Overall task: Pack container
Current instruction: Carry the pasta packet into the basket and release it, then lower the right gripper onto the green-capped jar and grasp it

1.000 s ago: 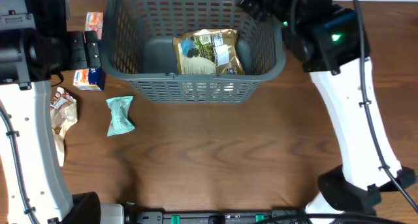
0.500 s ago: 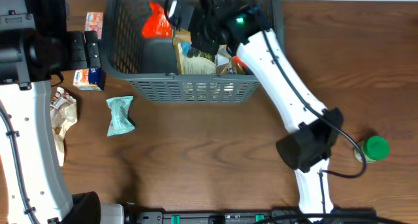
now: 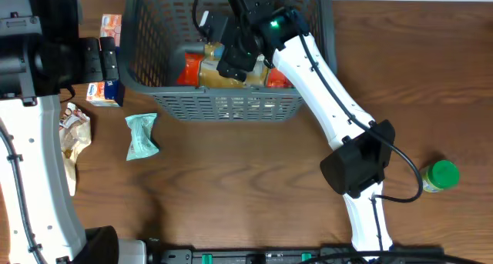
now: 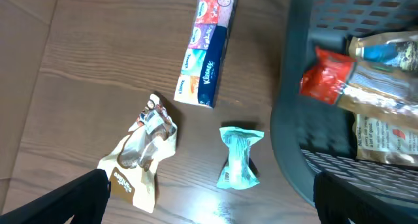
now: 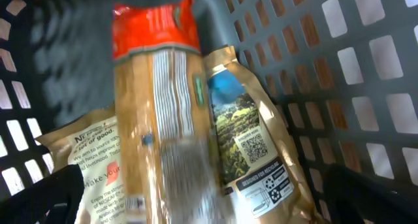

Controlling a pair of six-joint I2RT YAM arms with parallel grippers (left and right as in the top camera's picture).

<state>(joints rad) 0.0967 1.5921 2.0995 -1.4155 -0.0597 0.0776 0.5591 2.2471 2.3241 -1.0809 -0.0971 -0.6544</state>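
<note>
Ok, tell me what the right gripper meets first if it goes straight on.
Most likely the red-topped packet lying over the brown pouches in the container; the right gripper points down at it, though depth is unclear.

container (image 4: 287, 139): holds red-topped packet (image 4: 326, 74), gold bags (image 4: 382, 139)
teal packet (image 4: 240, 157): just beside container
tissue pack (image 4: 206, 51): near container
brown packet (image 4: 140, 160): farthest from container

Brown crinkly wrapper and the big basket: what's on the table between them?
A teal packet lies between the brown wrapper and the container, touching neither; the left wrist view shows it clearly.
</note>
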